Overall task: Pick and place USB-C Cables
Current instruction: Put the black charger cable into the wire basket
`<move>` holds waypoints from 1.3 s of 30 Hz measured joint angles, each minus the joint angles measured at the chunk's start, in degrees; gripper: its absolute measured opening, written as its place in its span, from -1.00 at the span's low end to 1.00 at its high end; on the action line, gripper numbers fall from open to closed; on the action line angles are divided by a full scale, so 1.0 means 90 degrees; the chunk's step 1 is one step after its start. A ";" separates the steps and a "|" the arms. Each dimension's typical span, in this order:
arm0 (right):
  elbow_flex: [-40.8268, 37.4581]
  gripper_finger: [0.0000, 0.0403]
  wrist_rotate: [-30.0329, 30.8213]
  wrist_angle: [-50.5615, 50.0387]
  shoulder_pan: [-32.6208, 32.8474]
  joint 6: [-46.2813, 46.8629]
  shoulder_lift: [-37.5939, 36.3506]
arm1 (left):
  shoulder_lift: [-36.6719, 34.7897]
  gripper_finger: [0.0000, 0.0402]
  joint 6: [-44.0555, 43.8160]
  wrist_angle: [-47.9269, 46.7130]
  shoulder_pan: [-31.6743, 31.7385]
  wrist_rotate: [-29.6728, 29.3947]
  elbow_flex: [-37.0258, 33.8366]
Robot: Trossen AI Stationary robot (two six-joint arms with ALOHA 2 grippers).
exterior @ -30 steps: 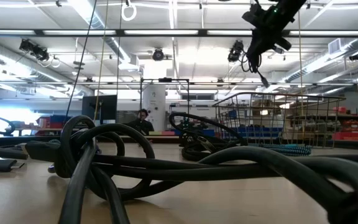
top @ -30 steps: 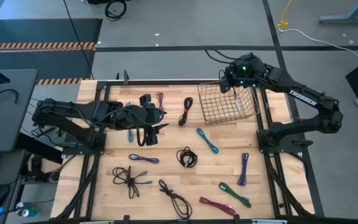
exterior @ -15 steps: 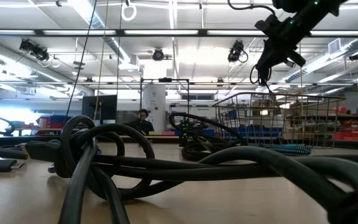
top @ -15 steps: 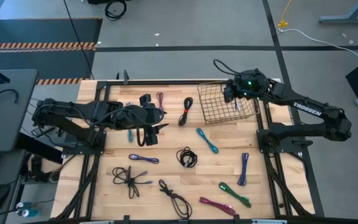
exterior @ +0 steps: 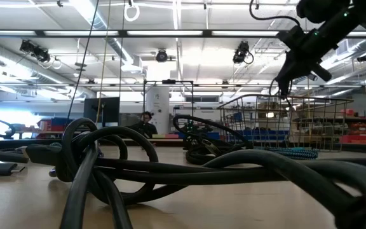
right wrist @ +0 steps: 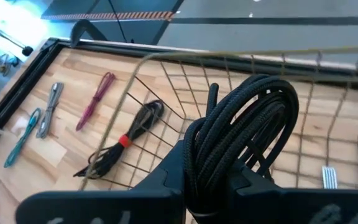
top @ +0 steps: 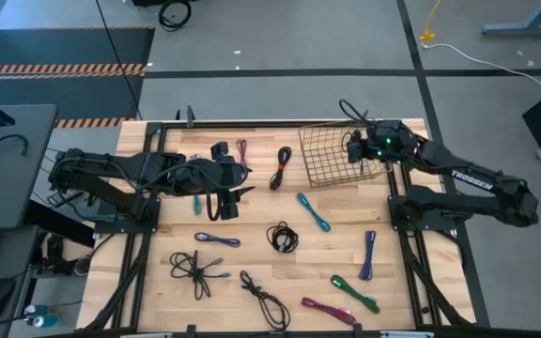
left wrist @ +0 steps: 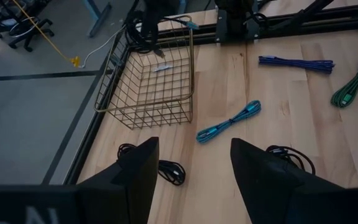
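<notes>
Right hand over the gold wire basket, black cable in its grip

My right hand [right wrist: 219, 180] hangs above the gold wire basket [top: 322, 160] at the tabletop's [top: 158, 282] far right corner, clamped on a coiled black braided USB-C cable [right wrist: 241, 134] — the bundle sits over the basket's interior. My left hand [left wrist: 191, 162] waits left of the table's middle, fingers half open, holding nothing. A teal cable [top: 313, 211], a purple cable [top: 368, 253] and others lie scattered across the wood.
</notes>
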 joint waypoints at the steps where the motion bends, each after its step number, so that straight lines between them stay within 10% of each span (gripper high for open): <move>1: -0.0094 -0.80 0.0000 0.0097 -0.0005 0.0045 -0.0023 | 0.0001 0.02 0.0000 -0.0001 0.0000 0.0000 0.0000; 39: -0.0878 -0.80 -0.1232 0.2999 -0.1265 -0.0166 0.2045 | 0.0002 0.02 -0.0168 -0.0005 0.0000 -0.0001 0.0000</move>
